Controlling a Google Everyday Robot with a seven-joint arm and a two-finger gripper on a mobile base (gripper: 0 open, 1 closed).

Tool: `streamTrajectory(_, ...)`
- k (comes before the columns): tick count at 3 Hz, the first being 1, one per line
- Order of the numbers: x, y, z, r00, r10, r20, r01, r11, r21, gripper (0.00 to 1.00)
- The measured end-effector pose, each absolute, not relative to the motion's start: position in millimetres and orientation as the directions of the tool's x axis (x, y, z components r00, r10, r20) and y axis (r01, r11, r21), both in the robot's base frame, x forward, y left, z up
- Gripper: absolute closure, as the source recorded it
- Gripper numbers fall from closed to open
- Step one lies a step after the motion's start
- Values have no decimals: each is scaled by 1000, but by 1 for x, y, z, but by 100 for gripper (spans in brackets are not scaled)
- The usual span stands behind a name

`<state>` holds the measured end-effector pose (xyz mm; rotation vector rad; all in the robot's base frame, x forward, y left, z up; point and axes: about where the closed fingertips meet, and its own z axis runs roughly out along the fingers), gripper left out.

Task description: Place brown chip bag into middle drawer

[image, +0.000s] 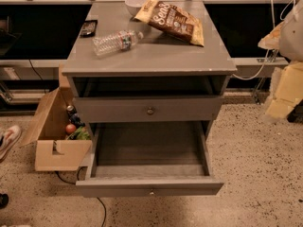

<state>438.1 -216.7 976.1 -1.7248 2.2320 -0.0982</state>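
The brown chip bag [173, 22] lies flat on the back right of the grey cabinet top [156, 58]; it is dark brown with tan edges and white lettering. The middle drawer [150, 186] is the lower of the two drawer fronts. It is pulled far out, and its inside is empty. The drawer front above it [149, 110] is closed. My gripper [283, 96] shows as a blurred white and pale-yellow shape at the right edge. It is to the right of the cabinet, above the height of its top and well apart from the bag.
A clear plastic bottle [116, 41] lies on its side on the top, left of the bag. A white bowl [135, 4] and a small black object [88, 28] sit behind it. An open cardboard box [54, 148] with cans and fruit stands on the floor at the left, next to a shoe [7, 140].
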Motion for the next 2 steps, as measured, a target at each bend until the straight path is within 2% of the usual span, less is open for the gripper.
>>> streamTrajectory(1, 438, -217, 976, -221, -953, -207, -931, 270, -246, 0)
streamTrajectory(2, 470, -210, 978, -193, -934, -299, -917, 280, -285, 0)
